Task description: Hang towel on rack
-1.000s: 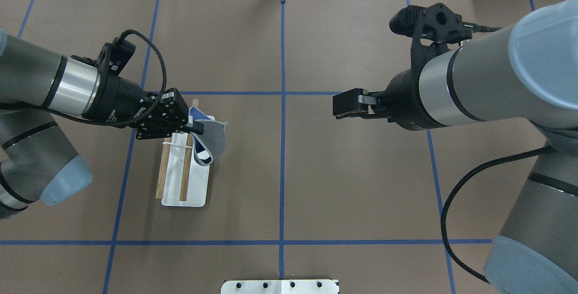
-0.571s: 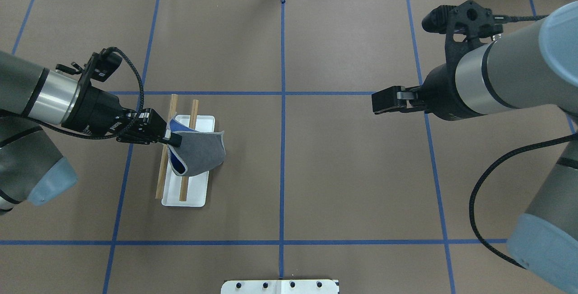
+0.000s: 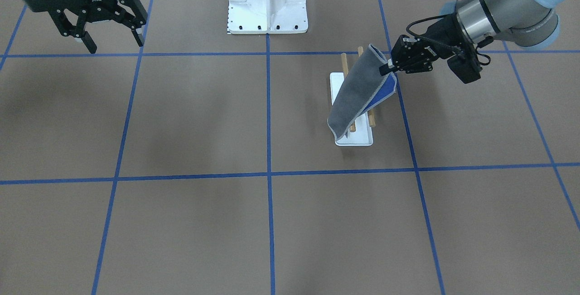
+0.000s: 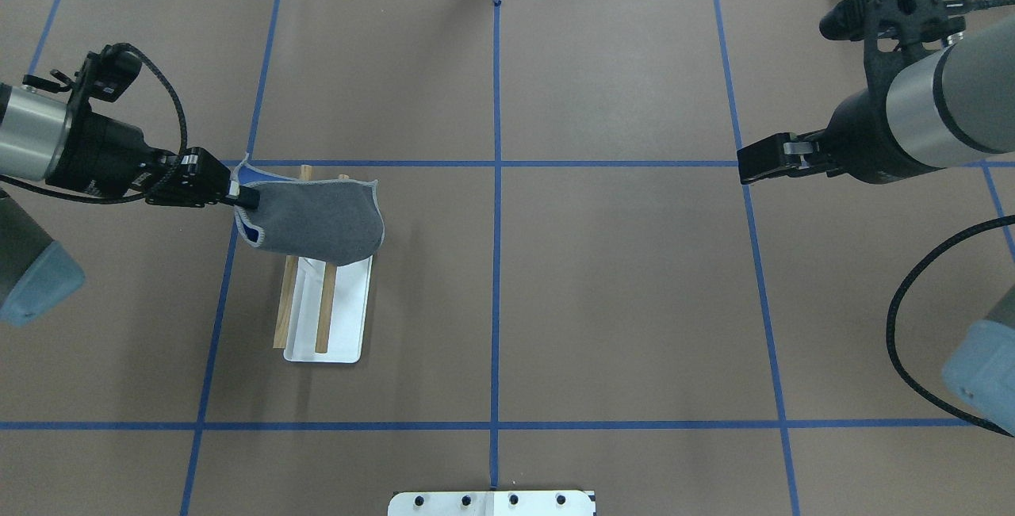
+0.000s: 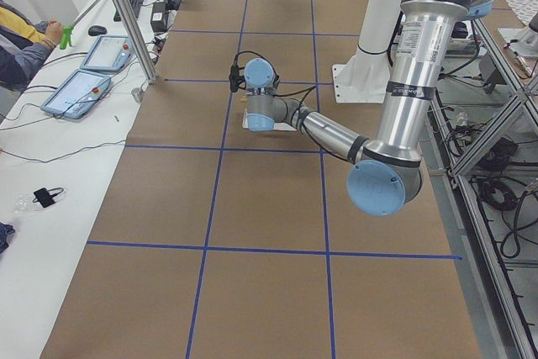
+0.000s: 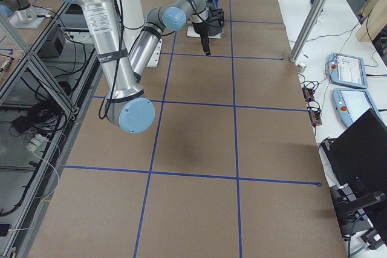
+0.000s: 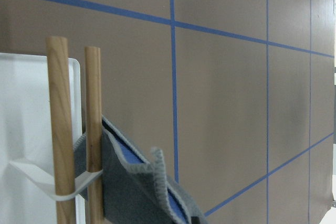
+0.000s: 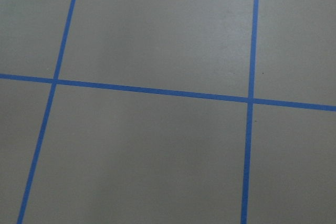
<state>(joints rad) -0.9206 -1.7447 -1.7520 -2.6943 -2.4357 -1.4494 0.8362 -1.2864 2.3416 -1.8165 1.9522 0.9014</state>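
The dark grey towel, with its blue reverse showing at the edge, lies spread over the far ends of the rack's two wooden dowels. Its right part hangs down beside the white base. My left gripper is shut on the towel's left edge, left of the rack and above the table. In the front view the towel slopes down from that gripper across the rack. The left wrist view shows the towel behind the dowels. My right gripper is open and empty, far to the right.
The large white bolted pedestal stands at the robot's edge of the table, in the middle. Blue tape lines cross the brown table. A side table with tablets runs along the far side.
My left gripper has moved left and a little away from the robot, pulling the towel out across both dowels. My right arm has drawn back to the right, gripper still open.
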